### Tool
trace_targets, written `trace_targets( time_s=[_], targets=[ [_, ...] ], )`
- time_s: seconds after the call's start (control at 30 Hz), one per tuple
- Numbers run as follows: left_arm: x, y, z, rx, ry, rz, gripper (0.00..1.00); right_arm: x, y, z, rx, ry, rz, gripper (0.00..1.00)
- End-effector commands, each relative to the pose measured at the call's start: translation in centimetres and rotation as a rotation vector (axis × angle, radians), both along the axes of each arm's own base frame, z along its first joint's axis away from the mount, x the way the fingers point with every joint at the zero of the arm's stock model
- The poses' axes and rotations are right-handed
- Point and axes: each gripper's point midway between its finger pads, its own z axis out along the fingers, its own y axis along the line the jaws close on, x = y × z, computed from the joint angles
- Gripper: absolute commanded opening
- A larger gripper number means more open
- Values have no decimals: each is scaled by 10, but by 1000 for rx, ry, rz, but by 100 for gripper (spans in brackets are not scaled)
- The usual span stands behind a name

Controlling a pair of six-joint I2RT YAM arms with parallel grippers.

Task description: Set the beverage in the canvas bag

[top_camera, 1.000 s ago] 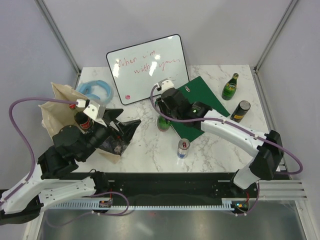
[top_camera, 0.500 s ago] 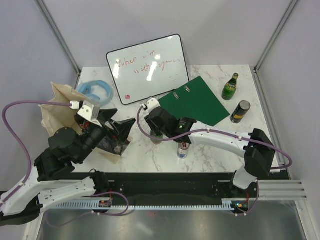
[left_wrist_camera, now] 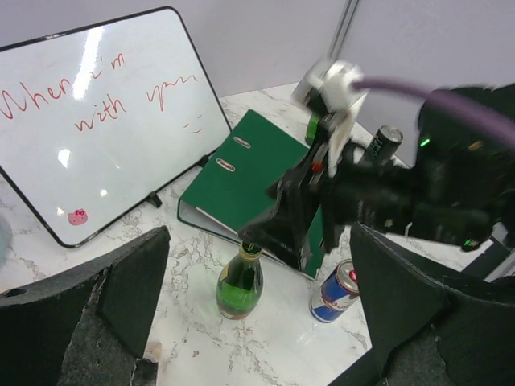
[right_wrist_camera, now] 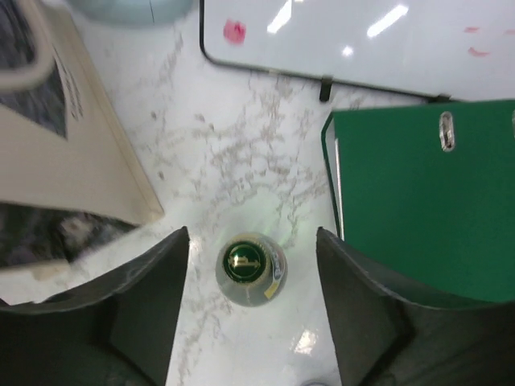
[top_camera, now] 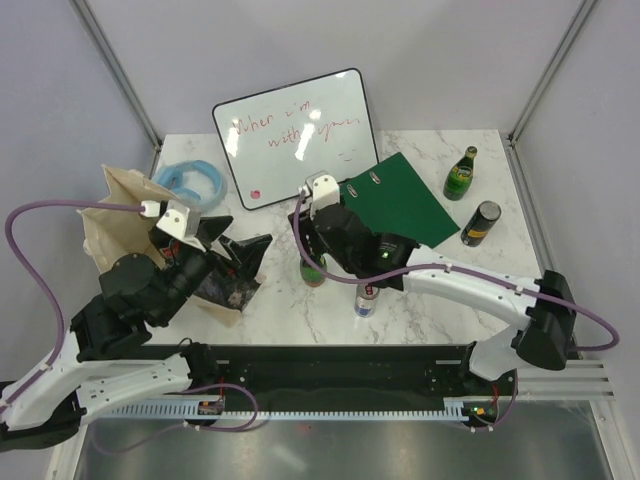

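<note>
A green glass bottle (top_camera: 313,272) stands upright on the marble table, just right of the beige canvas bag (top_camera: 115,215) with its dark print (top_camera: 225,287). My right gripper (top_camera: 313,252) hovers straight over the bottle. In the right wrist view its open gripper (right_wrist_camera: 251,237) has a finger on each side of the bottle's cap (right_wrist_camera: 245,263), both clear of the glass. My left gripper (top_camera: 238,240) is open above the bag's right edge and holds nothing. In the left wrist view the left gripper (left_wrist_camera: 259,241) faces the bottle (left_wrist_camera: 240,283).
A blue energy-drink can (top_camera: 367,297) stands right of the bottle. A green binder (top_camera: 400,205) lies behind, with a whiteboard (top_camera: 295,135) propped beyond it. Another green bottle (top_camera: 461,175) and a dark can (top_camera: 481,223) stand at the far right. A blue ring (top_camera: 190,180) lies behind the bag.
My right gripper moved the green bottle left from the binder's edge towards the bag, then opened and rose off it. The left gripper's fingers spread slightly wider.
</note>
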Motion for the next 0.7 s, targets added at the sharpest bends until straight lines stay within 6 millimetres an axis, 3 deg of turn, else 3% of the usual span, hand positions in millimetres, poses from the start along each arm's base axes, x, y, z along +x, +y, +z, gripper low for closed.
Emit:
trace_targets(
  time_s=[0.0, 0.1, 0.13, 0.23, 0.3, 0.37, 0.43, 0.47, 0.53, 0.67],
  targets=[
    [3, -13, -1, 23, -4, -30, 100, 10, -21, 106, 224, -159, -117, 78],
    [13, -30, -21, 79, 41, -27, 100, 10, -63, 133, 271, -174, -236, 81],
    [18, -35, -29, 98, 57, -16, 100, 6, -87, 154, 318, -199, -292, 82],
    [40, -60, -68, 180, 150, 15, 99, -11, -137, 177, 420, -218, -381, 82],
    [49, -85, -95, 194, 253, -42, 91, -21, -156, 185, 487, -218, -400, 83],
    [59, -91, -117, 182, 316, -66, 84, -34, -177, 192, 541, -229, -400, 83],
    [69, -98, -115, 131, 273, -66, 84, -43, -192, 193, 576, -231, -402, 83],
    [69, -99, -134, 144, 280, -67, 84, -45, -196, 192, 577, -232, -405, 83],
    [76, -108, -134, 92, 228, -74, 86, -49, -204, 189, 574, -237, -407, 84],
    [87, -115, -189, 134, 307, -28, 86, -53, -211, 191, 552, -249, -400, 84]
  ],
)
